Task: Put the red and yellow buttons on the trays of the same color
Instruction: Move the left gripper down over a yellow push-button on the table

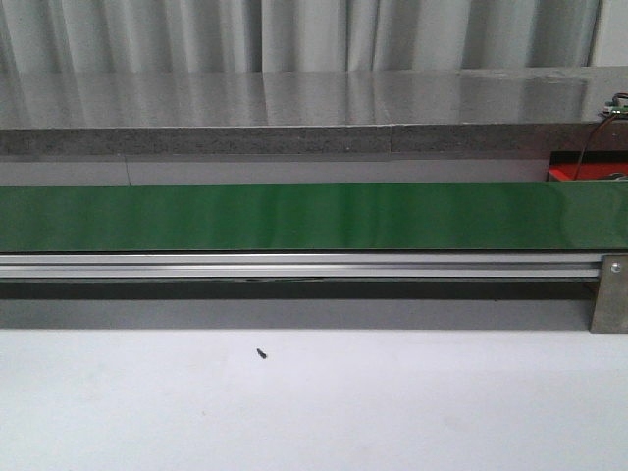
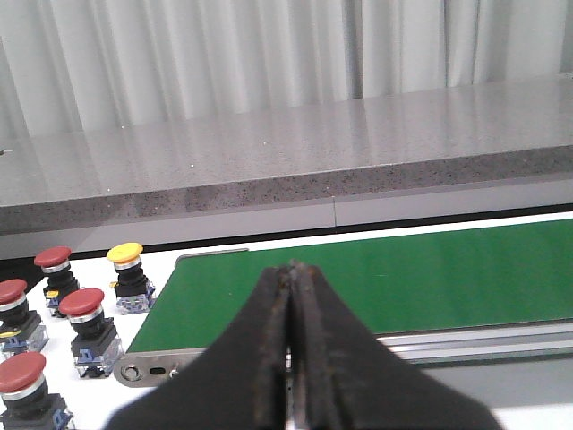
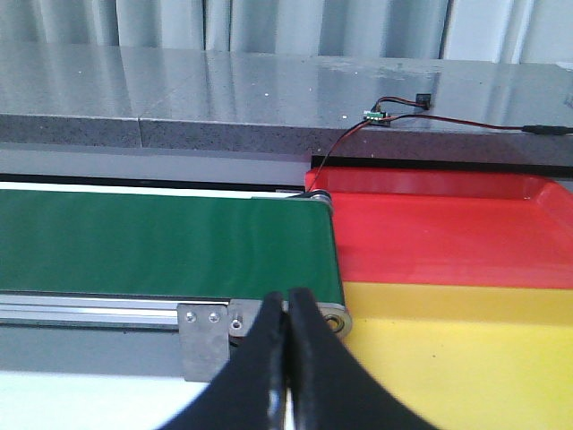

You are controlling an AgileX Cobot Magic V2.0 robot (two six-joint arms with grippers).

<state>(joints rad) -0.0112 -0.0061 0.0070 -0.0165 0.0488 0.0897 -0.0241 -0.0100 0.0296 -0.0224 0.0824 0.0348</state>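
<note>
Green belt (image 1: 294, 217) runs flat across the front view, long axis side to side, matte surface, on a ribbed aluminium rail (image 1: 294, 265). Grey speckled stone ledge (image 1: 294, 98) behind it, polished top, pale curtain (image 1: 294, 34) beyond. A small dark screw (image 1: 261, 352) lies alone on the white table (image 1: 314, 412). Neither arm shows in this view.

Left gripper (image 2: 291, 278): black fingers pressed together, tips meeting, nothing between them. It hovers over the near end of the belt. Off to one side of it, on the white table, stands a cluster of push buttons, all upright, domed caps pointing up: one yellow button (image 2: 126, 258) and four red buttons (image 2: 81, 305), each a glossy mushroom cap on a metal collar over a dark blocky base. All are well apart from the fingers.

Right gripper (image 3: 288, 300): fingers closed flat against each other, holding nothing. It sits just before the belt's roller end and a metal bracket (image 3: 204, 336). Beside that end lie two smooth plastic trays, red tray (image 3: 448, 233) farther from the gripper, yellow tray (image 3: 466, 358) nearer, edges touching. Thin wires (image 3: 394, 115) trail across the ledge.
</note>
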